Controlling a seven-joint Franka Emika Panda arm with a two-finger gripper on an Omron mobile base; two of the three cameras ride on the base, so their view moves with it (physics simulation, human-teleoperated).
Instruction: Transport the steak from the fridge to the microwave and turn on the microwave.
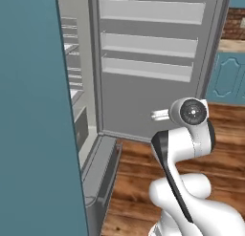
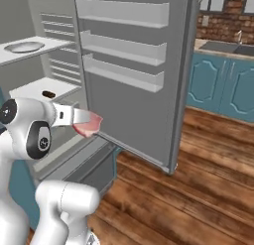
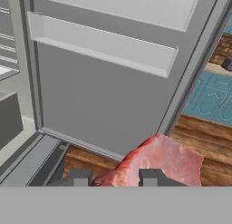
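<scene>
Two fingers (image 3: 115, 178) clamp steak (image 3: 161, 162) beside open fridge (image 2: 129, 65) door

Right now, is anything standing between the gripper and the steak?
No. The gripper is already shut on the steak, so nothing stands between them. The steak is held in the air in front of the open fridge door, outside the fridge.
</scene>
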